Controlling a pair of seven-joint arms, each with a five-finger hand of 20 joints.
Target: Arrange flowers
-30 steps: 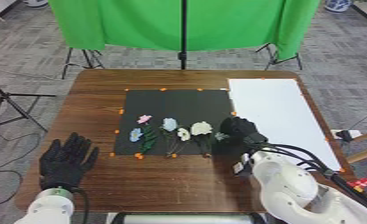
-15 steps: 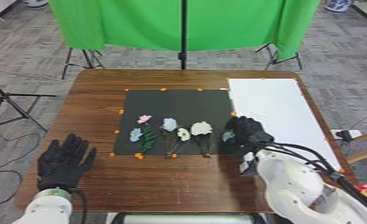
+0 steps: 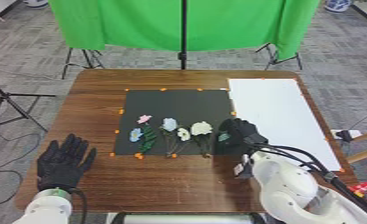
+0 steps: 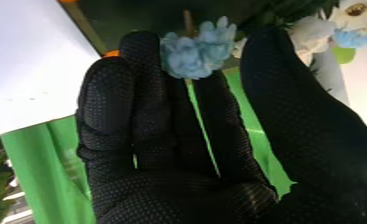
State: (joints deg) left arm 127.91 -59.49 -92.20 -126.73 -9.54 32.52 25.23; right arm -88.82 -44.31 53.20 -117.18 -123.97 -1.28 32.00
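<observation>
In the head view, my right hand (image 3: 243,134) is at the black mat's right edge, beside a pale blue-green flower (image 3: 223,137). The right wrist view has my right hand (image 4: 175,150) open, fingers straight and thumb apart, with that pale blue flower (image 4: 197,50) at the fingertips; its stem is mostly hidden. Left of it on the mat lie a large white flower (image 3: 201,128), a small white one (image 3: 184,134), a light blue one (image 3: 169,124), a pink one (image 3: 144,119) and a blue one (image 3: 136,135). My left hand (image 3: 64,162) hovers open at the table's left side.
The black mat (image 3: 179,102) lies mid-table, and a white board (image 3: 277,107) adjoins its right side. Small orange markers (image 3: 163,89) line the mat. Beyond the wooden table (image 3: 162,190), a green cloth (image 3: 144,25) hangs on stands.
My right hand shifted slightly right, then came back left toward the flowers. The pale blue-green flower beside it shifted slightly too. The other flowers kept their places.
</observation>
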